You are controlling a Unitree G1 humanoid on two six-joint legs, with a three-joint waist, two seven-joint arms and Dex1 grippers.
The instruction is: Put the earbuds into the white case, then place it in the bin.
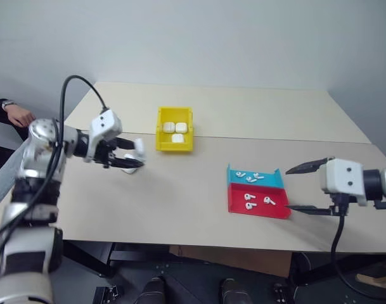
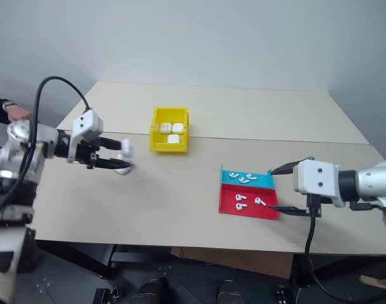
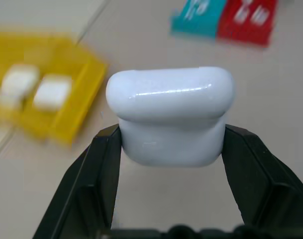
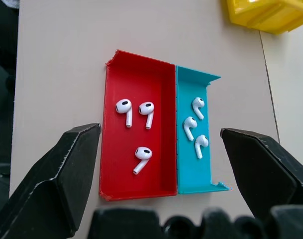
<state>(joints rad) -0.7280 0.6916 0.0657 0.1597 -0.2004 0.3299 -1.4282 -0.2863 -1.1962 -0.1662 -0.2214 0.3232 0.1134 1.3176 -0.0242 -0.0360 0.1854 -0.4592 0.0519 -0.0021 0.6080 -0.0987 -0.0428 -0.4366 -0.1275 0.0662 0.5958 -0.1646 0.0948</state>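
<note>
White case (image 1: 134,158) sits at left centre of the left eye view, clamped in the left gripper (image 1: 130,156); the bin (image 1: 175,128) lies just up and right of it, nearer this arm. Lower right, the right gripper (image 1: 305,188) hangs spread and empty beside the red tray (image 1: 258,202). In the right wrist view, earbuds (image 4: 140,136) lie between its fingers (image 4: 54,184), stems running lengthwise along the tray.

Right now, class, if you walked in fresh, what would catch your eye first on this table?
The yellow bin near the table's middle, with three white cases inside. Then the red tray and blue tray, three earbuds in each, before the open right gripper. The left gripper clamps a white case.
</note>
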